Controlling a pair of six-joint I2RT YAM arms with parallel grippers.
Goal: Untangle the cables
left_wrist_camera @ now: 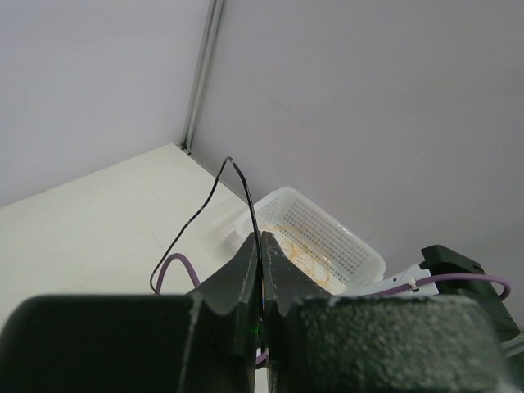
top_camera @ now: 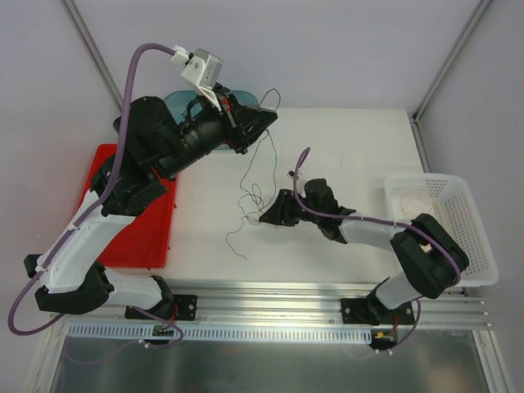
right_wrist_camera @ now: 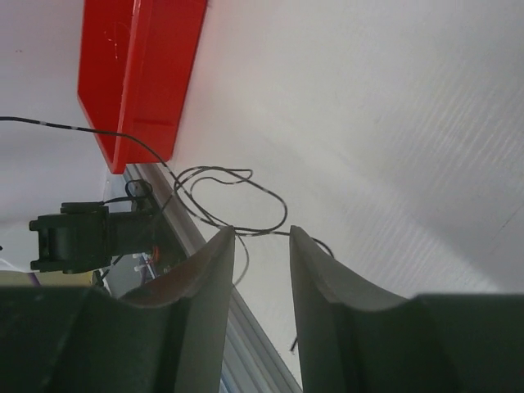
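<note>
The left gripper, high at the upper centre of the top view, is clenched on a dark cable. A loop of the cable arches above the jaws, and the rest hangs in loose loops down to the table at mid-frame. The right gripper sits low beside those loops with its jaws parted. The cable crosses just at its fingertips, unpinched. An orange cable lies coiled in the white basket at right. A red tray lies at left.
</note>
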